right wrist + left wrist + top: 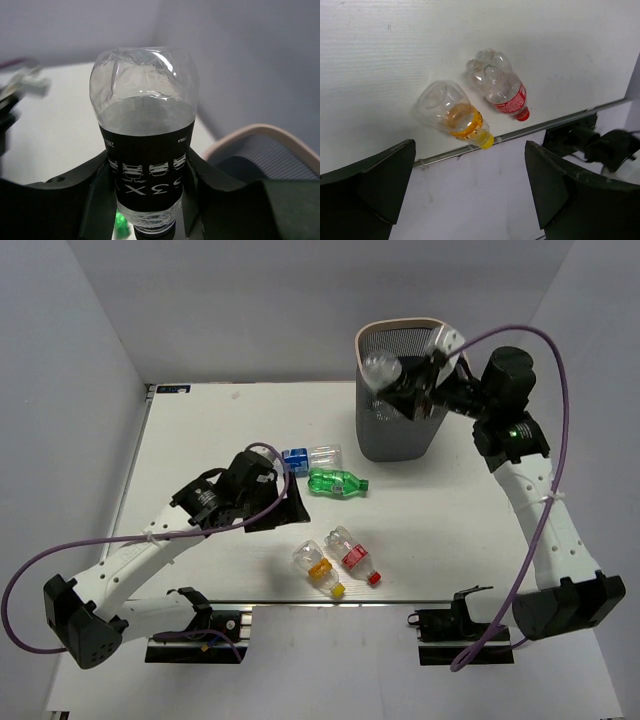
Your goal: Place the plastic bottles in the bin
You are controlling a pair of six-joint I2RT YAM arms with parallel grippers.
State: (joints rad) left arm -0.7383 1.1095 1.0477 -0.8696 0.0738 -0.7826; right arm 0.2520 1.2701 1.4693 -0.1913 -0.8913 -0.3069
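Starting with the largest item: white table [200, 430] carries everything below both grippers.

Bin [395, 435]: upright, just beyond the right gripper [408, 388], off to one side. The right wrist view shows its pale rim [260, 131] just below and to one side of the fingers.

Right gripper: jaws clamped on the black-label bottle [145, 150], with a finger [97, 200] pressed against each side of the label. The clear base points away from the wrist. In the top view this bottle [379, 367] sits level with the bin's rim, but not over the mesh opening.

Left gripper [470, 185]: jaws wide apart, nothing between them, raised off the table.

Two bottles lie on their sides ahead of the left fingers, close together, caps toward the table's near edge:
- yellow-orange-label bottle [452, 112], yellow cap at the edge strip;
- red-label bottle [502, 90], red cap, just beside it.

On the far side of the left gripper, between it and the bin, both lying flat:
- green bottle [335, 482];
- blue-label bottle [310, 458], just beyond the green one.
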